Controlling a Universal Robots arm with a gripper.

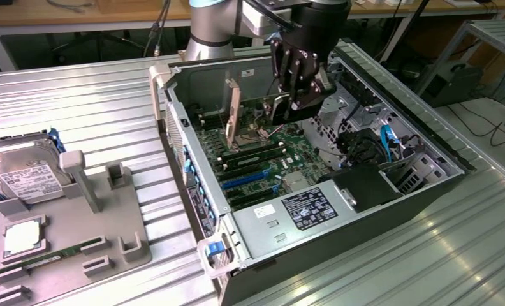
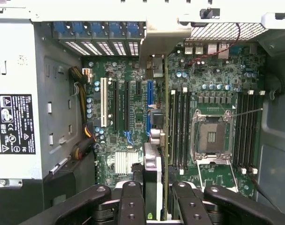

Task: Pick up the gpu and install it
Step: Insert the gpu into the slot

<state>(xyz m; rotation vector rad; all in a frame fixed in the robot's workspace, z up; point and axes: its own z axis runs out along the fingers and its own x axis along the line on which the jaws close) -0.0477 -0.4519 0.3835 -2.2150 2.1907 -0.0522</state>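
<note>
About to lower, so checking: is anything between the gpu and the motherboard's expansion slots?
Nothing visible. The gpu hangs edge-on in the gripper over bare expansion slots; the memory slots run close alongside it.

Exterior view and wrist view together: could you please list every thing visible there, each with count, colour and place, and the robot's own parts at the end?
ribbed metal table: one, silver, under everything.
open computer case: one, black and grey, on the table.
green motherboard: one, inside the case.
power supply box with black label: one, grey, in the case's near end.
flat green gpu card with black shroud: one, on edge over the motherboard.
grey holder tray: one, at the exterior view's left.
silver hard drive with white label: one, in the tray.
silver square chip: one, in the tray.
narrow green memory stick: one, in the tray.
robot arm: one, silver-grey, behind the case.
tool: one, black, shut on the card.
</note>
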